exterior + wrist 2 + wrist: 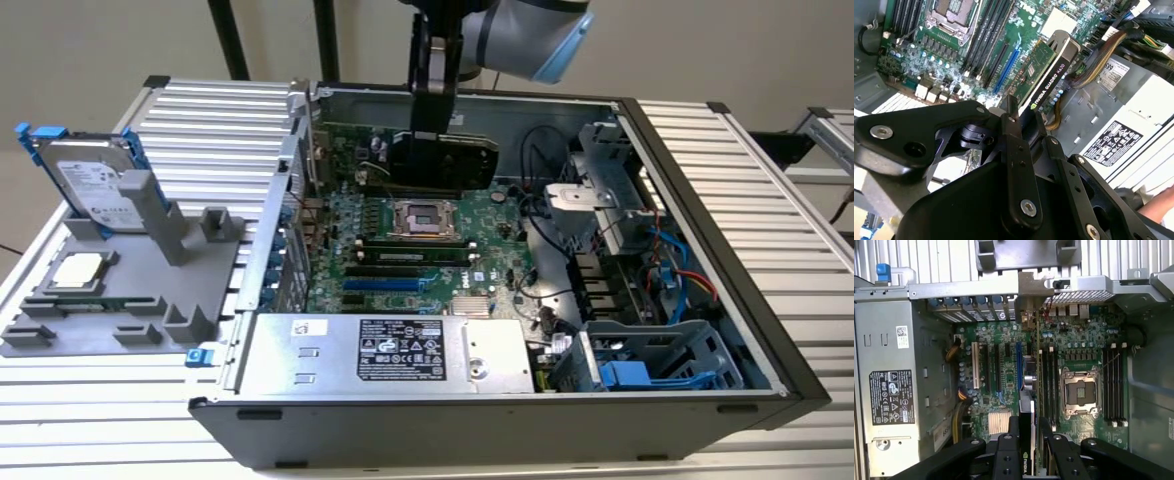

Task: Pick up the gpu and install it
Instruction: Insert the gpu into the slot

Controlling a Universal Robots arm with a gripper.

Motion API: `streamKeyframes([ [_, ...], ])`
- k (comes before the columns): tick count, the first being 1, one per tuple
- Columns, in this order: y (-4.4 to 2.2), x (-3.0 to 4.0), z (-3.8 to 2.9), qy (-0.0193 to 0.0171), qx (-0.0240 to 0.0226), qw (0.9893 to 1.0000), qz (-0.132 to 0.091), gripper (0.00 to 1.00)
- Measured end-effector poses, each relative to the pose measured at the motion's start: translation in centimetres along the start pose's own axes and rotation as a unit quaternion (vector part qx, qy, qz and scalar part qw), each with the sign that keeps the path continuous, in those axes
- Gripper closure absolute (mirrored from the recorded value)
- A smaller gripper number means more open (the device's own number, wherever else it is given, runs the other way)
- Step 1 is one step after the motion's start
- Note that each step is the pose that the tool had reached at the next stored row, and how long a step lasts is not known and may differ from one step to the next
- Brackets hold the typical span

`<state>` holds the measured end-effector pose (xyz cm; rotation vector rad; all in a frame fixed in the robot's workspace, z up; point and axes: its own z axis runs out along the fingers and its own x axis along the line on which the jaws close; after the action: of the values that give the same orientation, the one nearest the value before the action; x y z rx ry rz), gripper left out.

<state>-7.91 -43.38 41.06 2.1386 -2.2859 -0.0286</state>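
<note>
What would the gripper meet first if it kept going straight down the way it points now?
The gripper, shut on the gpu, points at the motherboard; the card's lower edge would probably meet it first, though depth is unclear.

Matt black plastic gpu; glossy green motherboard; ribbed bare-metal table.

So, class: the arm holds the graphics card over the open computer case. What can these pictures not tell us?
- Whether the gpu lines up with a slot: in the exterior view its lower edge hangs against the motherboard, depth unclear.
- The card's far end in the first wrist view: seen edge-on.
- The gripper's grip on the card in the second wrist view: its own linkage covers it.
</note>
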Motion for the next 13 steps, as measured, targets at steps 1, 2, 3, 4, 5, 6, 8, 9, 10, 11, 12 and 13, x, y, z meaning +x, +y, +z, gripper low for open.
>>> streamKeyframes([
  [1, 0.00, 0.00, 0.04, 0.0000, 0.0000, 1.0000, 0.000, 1.00],
  [2, 0.00, 0.00, 0.08, 0.0000, 0.0000, 1.0000, 0.000, 1.00],
  [3, 0.00, 0.00, 0.12, 0.0000, 0.0000, 1.0000, 0.000, 1.00],
  [4, -0.01, 0.00, 0.16, 0.0000, 0.0000, 1.0000, 0.000, 1.00],
  [5, 0.00, 0.00, 0.19, 0.0000, 0.0000, 1.0000, 0.000, 1.00],
  [6, 0.00, 0.00, 0.22, 0.0000, 0.0000, 1.0000, 0.000, 1.00],
  [8, -0.01, 0.00, 0.29, 0.0000, 0.0000, 1.0000, 0.000, 1.00],
  [9, -0.01, 0.00, 0.32, 0.0000, 0.0000, 1.0000, 0.000, 1.00],
  [10, -0.01, 0.00, 0.35, 0.0000, 0.0000, 1.0000, 0.000, 1.00],
  [11, -0.01, 0.00, 0.38, 0.0000, 0.0000, 1.0000, 0.000, 1.00],
  [12, -0.01, 0.00, 0.41, 0.0000, 0.0000, 1.0000, 0.000, 1.00],
  [13, -0.01, 0.00, 0.44, 0.0000, 0.0000, 1.0000, 0.000, 1.00],
])
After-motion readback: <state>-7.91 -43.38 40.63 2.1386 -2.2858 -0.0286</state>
